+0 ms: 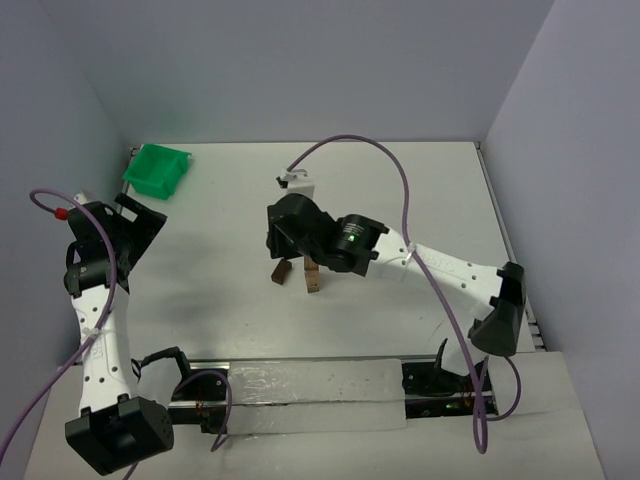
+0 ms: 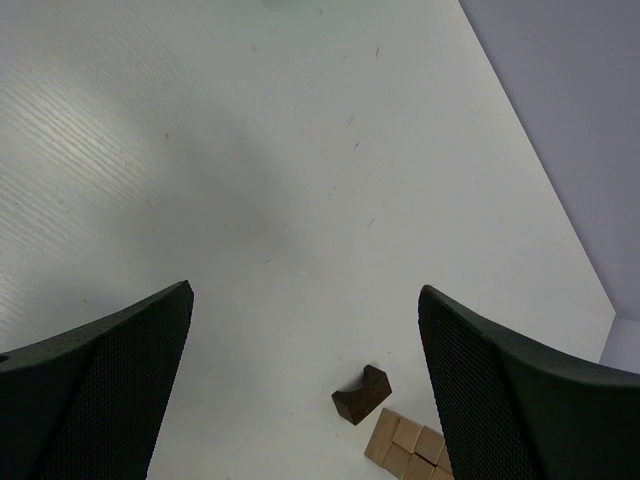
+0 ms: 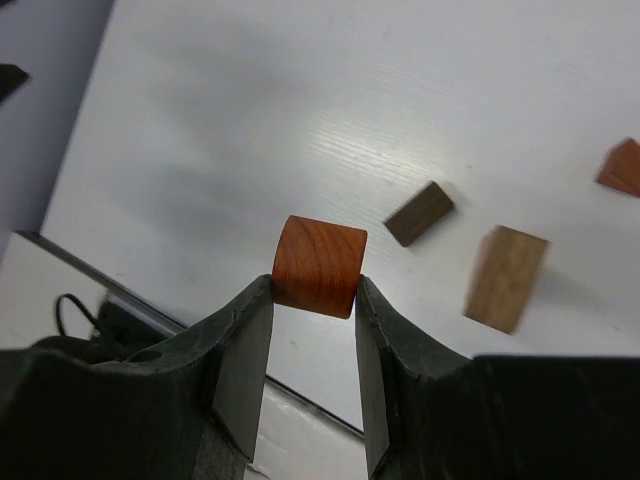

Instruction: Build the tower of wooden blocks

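Clamped in the right gripper [image 3: 313, 290], the reddish-brown block [image 3: 318, 262] is best carried level over the tower [image 3: 507, 278] to the gripper's right and released only once seated.

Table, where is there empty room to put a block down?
Bare white table lies between the green plastic bin and the right arm, along its right edge, and between the left arm and the small brown wooden blocks. It is crowded around those blocks, mid-table.

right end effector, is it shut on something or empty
Shut on a reddish-brown block; the right end effector pinches it from both sides.
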